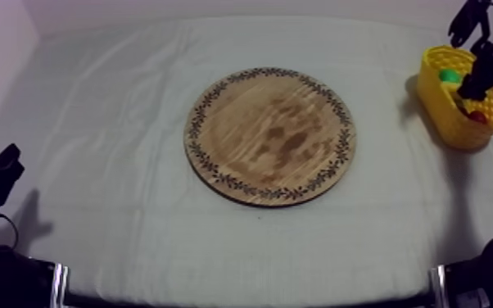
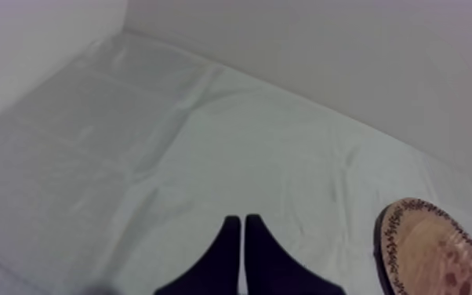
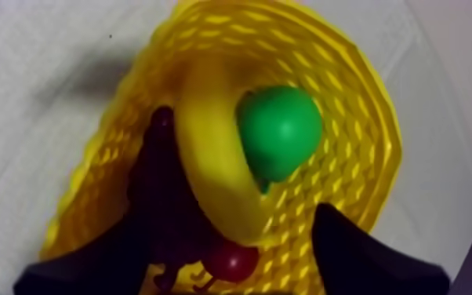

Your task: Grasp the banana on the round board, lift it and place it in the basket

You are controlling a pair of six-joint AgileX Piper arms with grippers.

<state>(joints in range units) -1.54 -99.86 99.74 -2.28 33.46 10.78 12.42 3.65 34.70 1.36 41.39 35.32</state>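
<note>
Banana (image 3: 208, 165) lies in the yellow basket (image 3: 364, 141) beside the pear (image 3: 280, 132), right gripper (image 3: 235, 235) hanging over it, fingers spread, holding nothing. Wooden board (image 1: 270, 135) is bare. Next move, I'd guess: grip the banana and lift it clear of the rim. Basket's near the edge of the cloth (image 1: 119, 229), open room toward the board. Left gripper (image 2: 243, 251) parked, fingers pressed together.

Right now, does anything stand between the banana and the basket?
Nothing visible does. The banana already lies in the basket, beside the pear, under the right gripper, whose jaws are open.
</note>
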